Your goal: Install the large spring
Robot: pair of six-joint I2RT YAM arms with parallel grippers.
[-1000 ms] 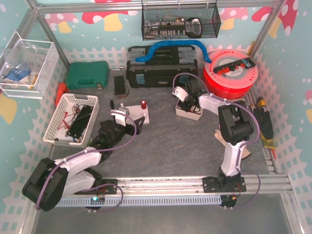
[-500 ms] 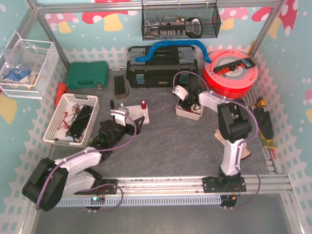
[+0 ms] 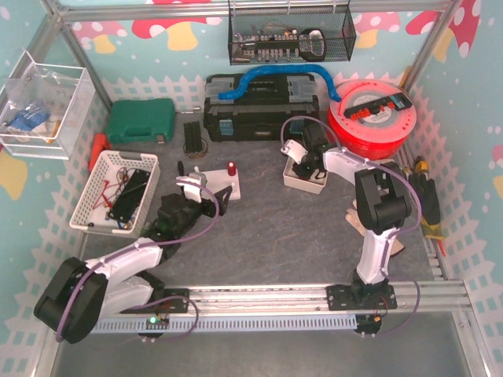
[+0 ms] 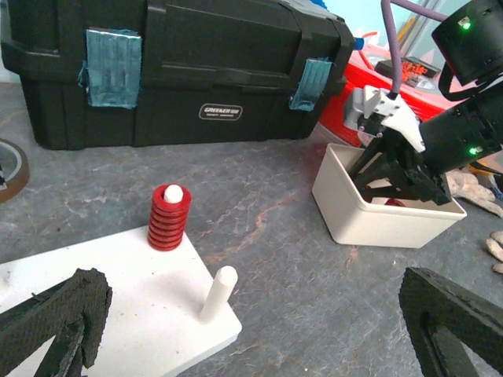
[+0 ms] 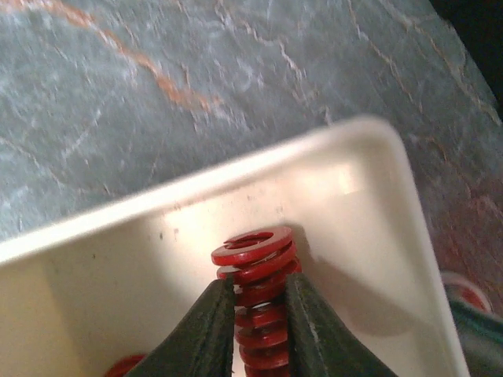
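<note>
large spring (image 5: 251, 240): red coil pinched by right tool (image 5: 258, 286), smooth white bin (image 5: 369, 212)

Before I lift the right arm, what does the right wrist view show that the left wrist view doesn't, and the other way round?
Right wrist only: the right gripper closed on a red spring standing inside the white bin, plus another red piece lower left in the bin. Left wrist only: the white base plate, a seated spring on one peg, a bare peg beside it, and the black toolbox behind. Both: the bin and the grey tabletop.
</note>
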